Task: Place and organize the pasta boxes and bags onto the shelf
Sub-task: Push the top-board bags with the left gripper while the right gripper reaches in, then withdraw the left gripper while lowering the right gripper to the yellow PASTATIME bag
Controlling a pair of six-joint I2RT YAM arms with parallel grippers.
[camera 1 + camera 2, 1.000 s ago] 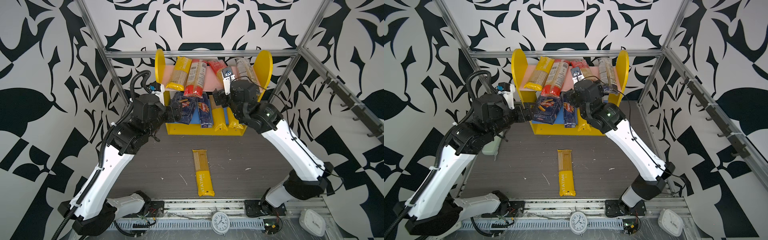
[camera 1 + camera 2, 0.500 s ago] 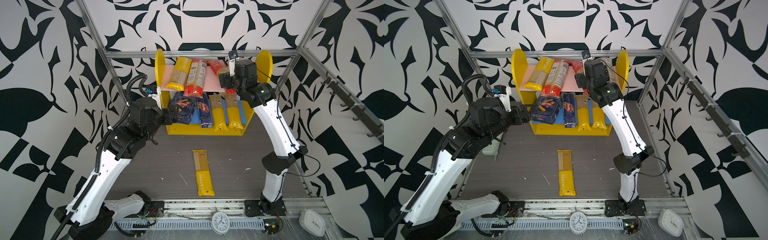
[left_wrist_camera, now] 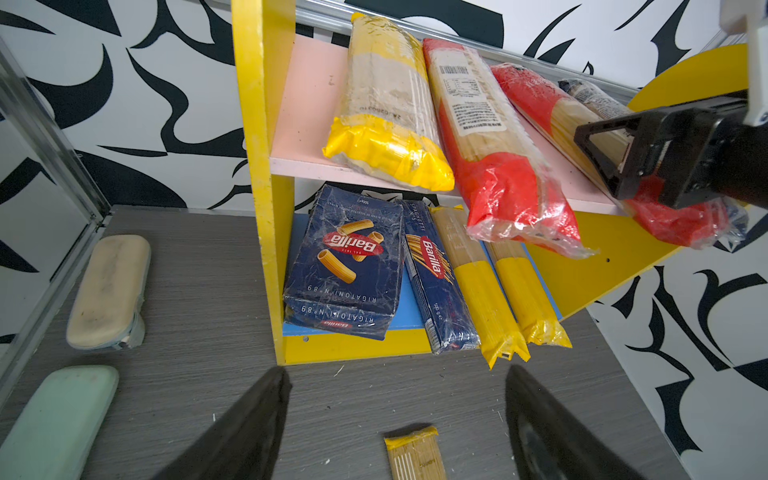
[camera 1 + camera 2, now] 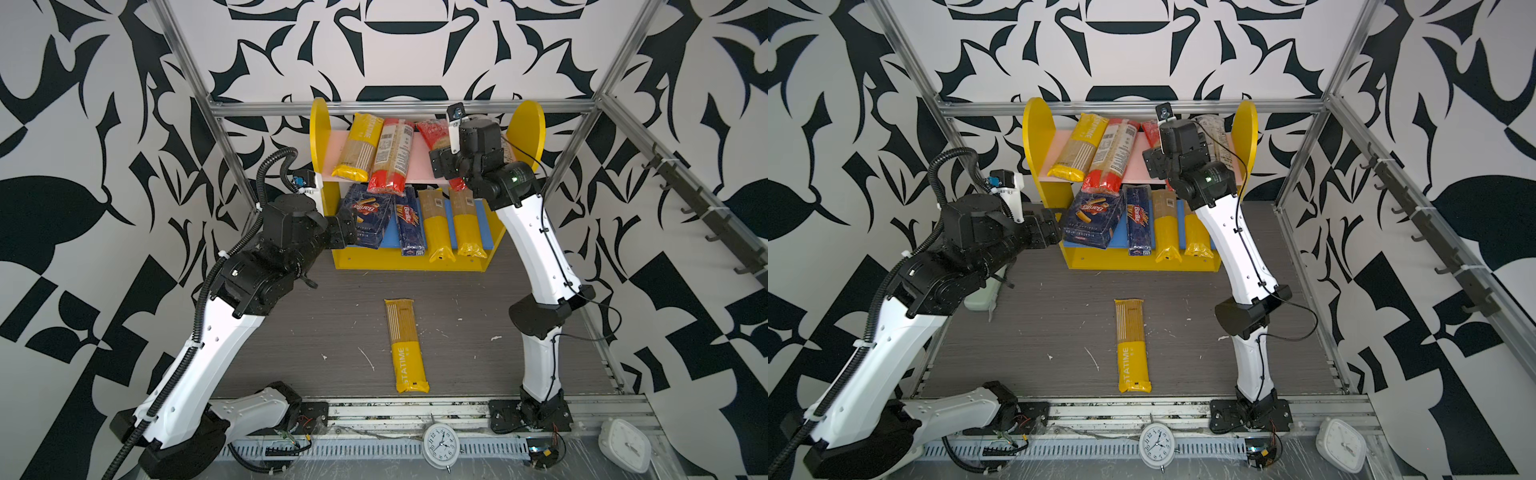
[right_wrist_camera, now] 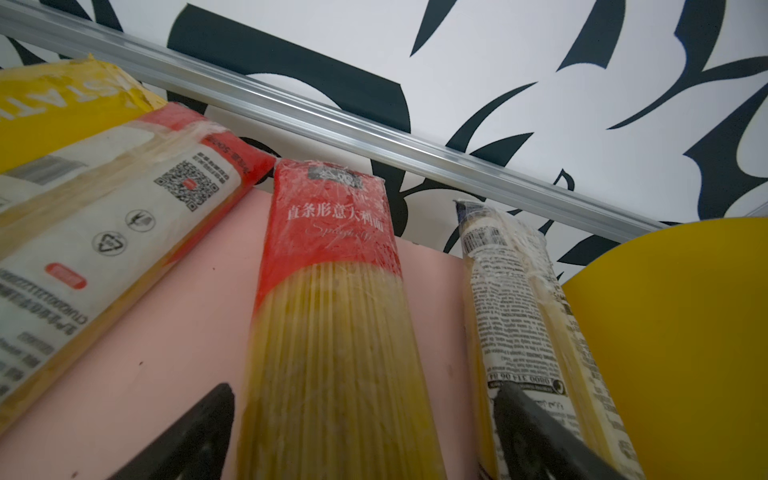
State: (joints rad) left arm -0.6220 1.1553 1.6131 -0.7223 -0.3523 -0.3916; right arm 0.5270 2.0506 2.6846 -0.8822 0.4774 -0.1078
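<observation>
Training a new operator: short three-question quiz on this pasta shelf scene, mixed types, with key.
1. True or false: the wide blue box lies on the shelf's pink board.
2. How many bags lie on the table?
3. The red-ended bag between the right gripper's open jaws lies on: A) pink board; B) blue board; C) table.
Key: 1 false, blue board; 2 one yellow-ended bag; 3 A.

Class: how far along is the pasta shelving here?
Done: both Barilla boxes and two yellow bags lie on the blue lower board; four bags on the pink upper board. In hand: nothing held; the right gripper's open fingers flank a red bag, the left gripper is open, empty. Left: one yellow bag on the table.
</observation>
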